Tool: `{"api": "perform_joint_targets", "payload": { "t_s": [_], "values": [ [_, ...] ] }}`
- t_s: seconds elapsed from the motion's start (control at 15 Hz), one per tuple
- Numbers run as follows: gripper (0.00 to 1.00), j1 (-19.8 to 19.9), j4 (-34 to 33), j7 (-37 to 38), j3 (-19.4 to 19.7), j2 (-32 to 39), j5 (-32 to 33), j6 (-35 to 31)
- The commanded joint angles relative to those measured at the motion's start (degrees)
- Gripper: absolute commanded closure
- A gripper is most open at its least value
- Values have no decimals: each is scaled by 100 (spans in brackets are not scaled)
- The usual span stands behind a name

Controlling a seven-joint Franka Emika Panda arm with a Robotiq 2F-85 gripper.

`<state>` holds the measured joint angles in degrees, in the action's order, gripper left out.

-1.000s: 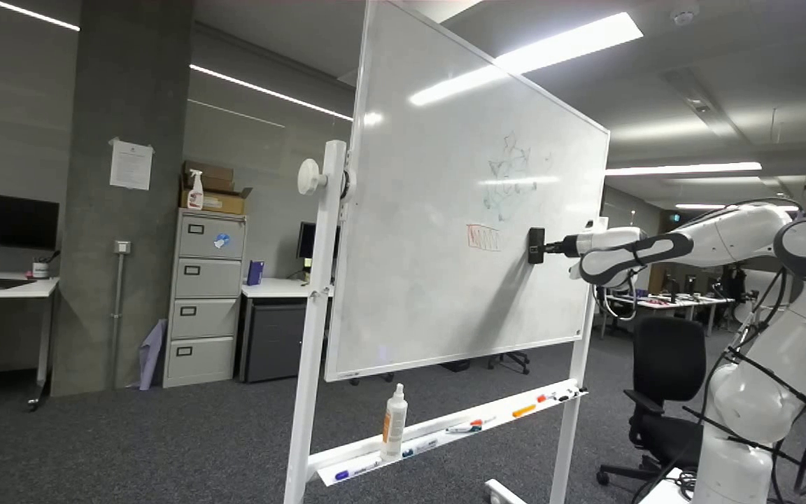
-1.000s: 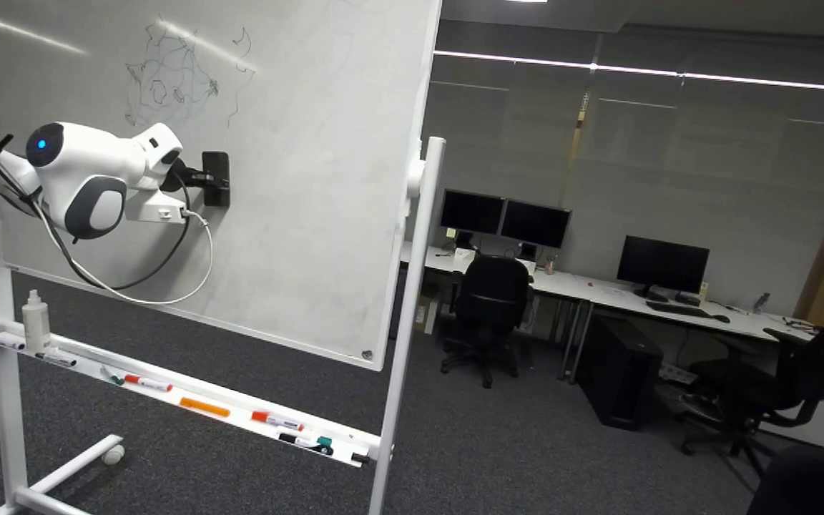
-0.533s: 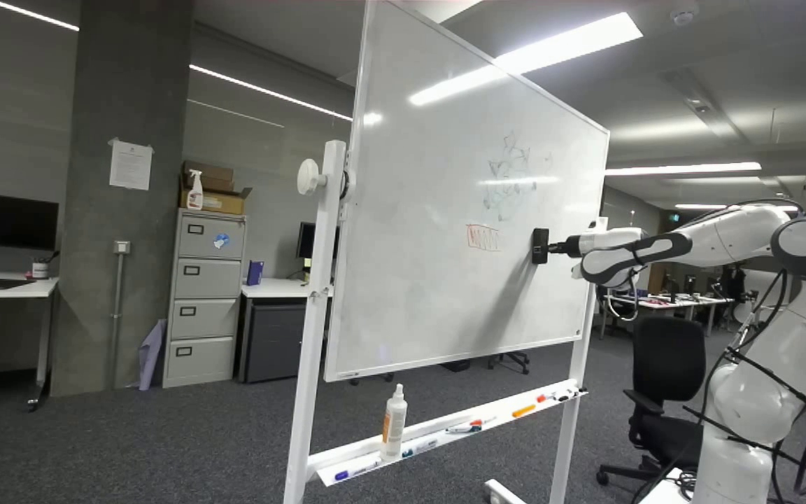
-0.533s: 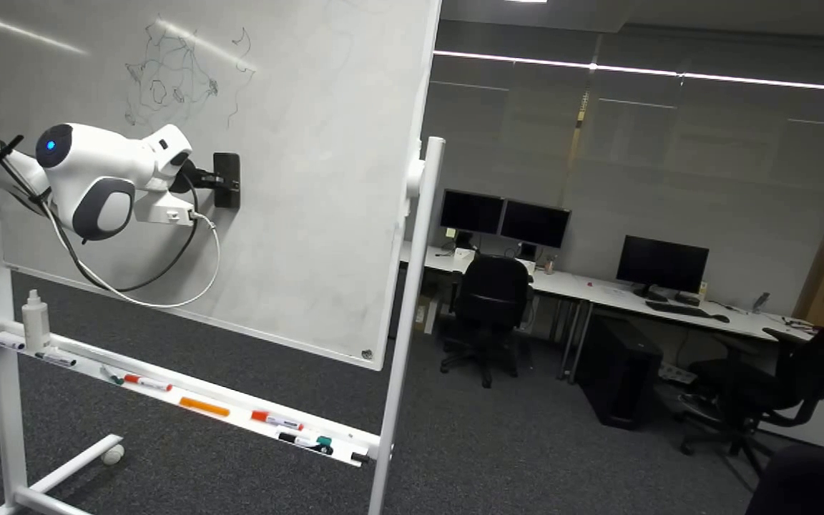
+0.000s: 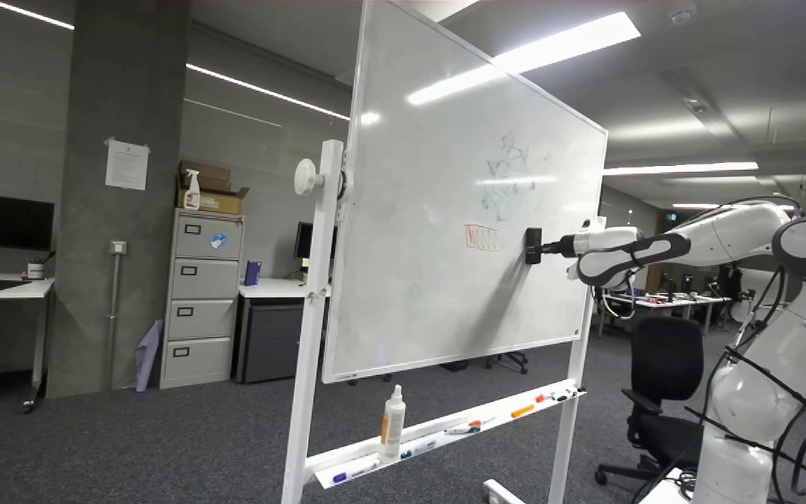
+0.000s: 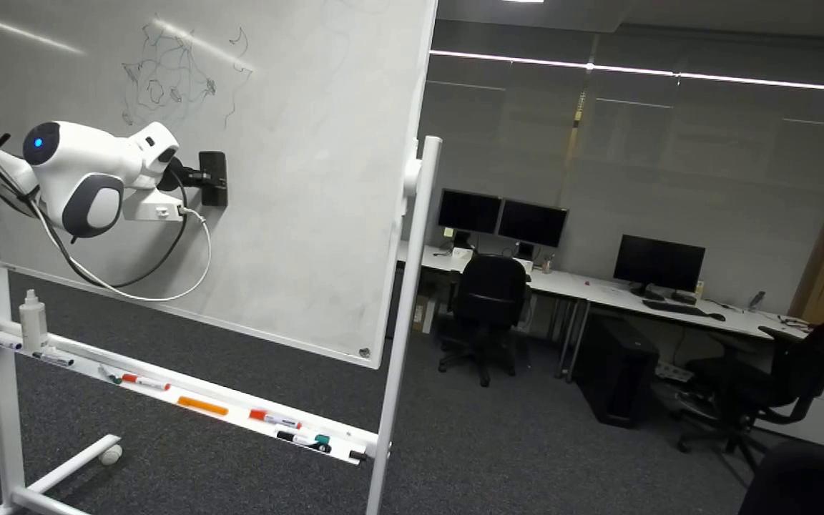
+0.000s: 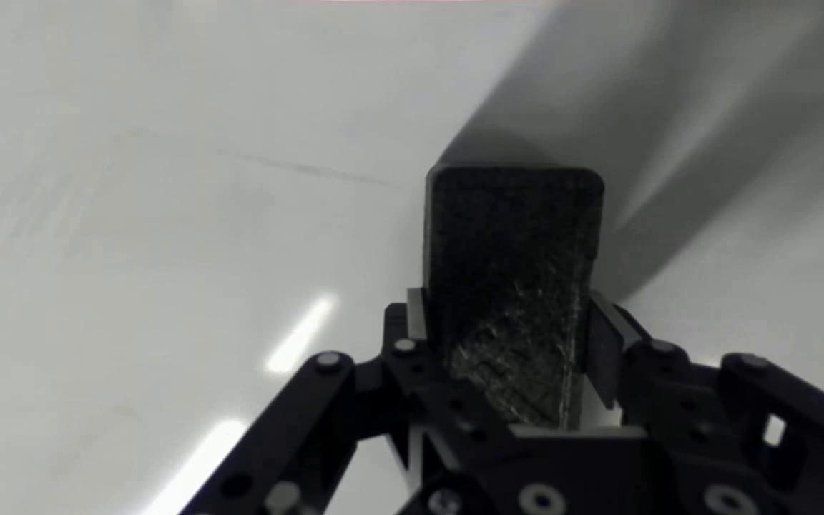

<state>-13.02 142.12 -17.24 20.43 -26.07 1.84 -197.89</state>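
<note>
The tray (image 6: 238, 409) under the whiteboard (image 5: 417, 294) has an upright white bottle (image 5: 392, 427) and a bunch of loose markers (image 6: 280, 420) on it. White cable (image 6: 158, 299) droops in a loop in front of the board. Gripper (image 7: 511, 332) has a black block (image 7: 508, 236) pinched, jaws spread just enough to fit it. Block's right up at the board near the red scribble (image 5: 481, 237), can't tell if it's actually touching. Way further back: black office chair (image 5: 667, 360), grey filing cabinet (image 5: 203, 301), desks (image 6: 562, 282) with monitors (image 6: 659, 261).
</note>
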Motion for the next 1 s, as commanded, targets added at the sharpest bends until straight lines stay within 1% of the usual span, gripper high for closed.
{"api": "perform_joint_targets", "payload": {
  "t_s": [0.0, 0.13, 0.2, 0.27, 0.53, 0.67, 0.93],
  "values": [
    [70, 531, -118, 358, -1030, 402, 308, 2],
    [70, 849, -58, 390, -1583, 346, 339, 1],
    [70, 893, -30, 98, -1854, 318, 18, 0],
    [70, 1044, -20, 97, -2134, 306, -15, 0],
    [70, 1472, 6, 79, -3046, 277, -28, 4],
    [70, 1576, 4, 104, -3351, 299, -4, 5],
    [70, 1808, 69, 204, -3773, 305, -87, 5]
  ]
}}
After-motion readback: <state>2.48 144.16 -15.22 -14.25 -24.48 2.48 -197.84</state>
